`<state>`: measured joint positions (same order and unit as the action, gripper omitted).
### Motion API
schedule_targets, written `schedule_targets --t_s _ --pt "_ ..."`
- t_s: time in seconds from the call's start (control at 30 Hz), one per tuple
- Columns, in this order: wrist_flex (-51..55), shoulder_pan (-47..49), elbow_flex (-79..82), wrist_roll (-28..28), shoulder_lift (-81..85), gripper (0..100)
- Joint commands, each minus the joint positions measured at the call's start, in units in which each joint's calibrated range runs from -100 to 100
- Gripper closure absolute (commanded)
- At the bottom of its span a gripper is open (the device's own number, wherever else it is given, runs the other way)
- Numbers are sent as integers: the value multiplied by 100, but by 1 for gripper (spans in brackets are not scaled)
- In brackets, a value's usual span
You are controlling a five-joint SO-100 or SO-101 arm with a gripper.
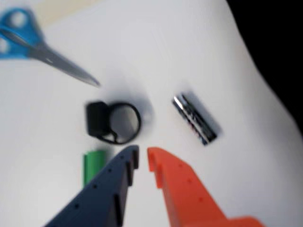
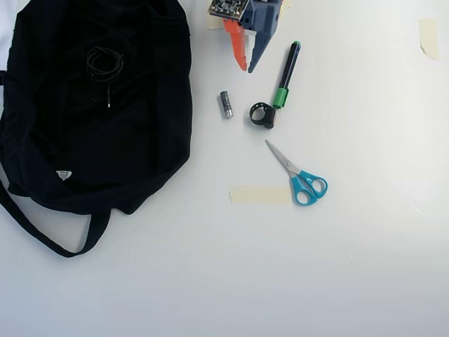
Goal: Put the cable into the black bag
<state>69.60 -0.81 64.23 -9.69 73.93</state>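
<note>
Cable: coiled, lay on black bag, overhead view 10 o'clock. Gripper: at 12 o'clock, fingers slightly parted, held nothing. Ring clip, battery, green marker lay below its tips. Scissors near centre on table.

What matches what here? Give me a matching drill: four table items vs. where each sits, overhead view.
Things:
1. cable
2. battery
3. scissors
4. marker

Places:
A. right of the masking tape strip
B. on the black bag
C. between the bag and the ring clip
D. right of the gripper, green tip near the clip

Pairs: 1-B, 2-C, 3-A, 4-D
</note>
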Motion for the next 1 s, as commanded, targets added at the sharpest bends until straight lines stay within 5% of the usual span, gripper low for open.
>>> schedule_targets --t_s 0.0,0.13,0.97 --pt "-250 163 1178 445 1072 98" --pt "-181 111 2319 1053 2333 98" --pt "275 148 3505 1064 2565 98"
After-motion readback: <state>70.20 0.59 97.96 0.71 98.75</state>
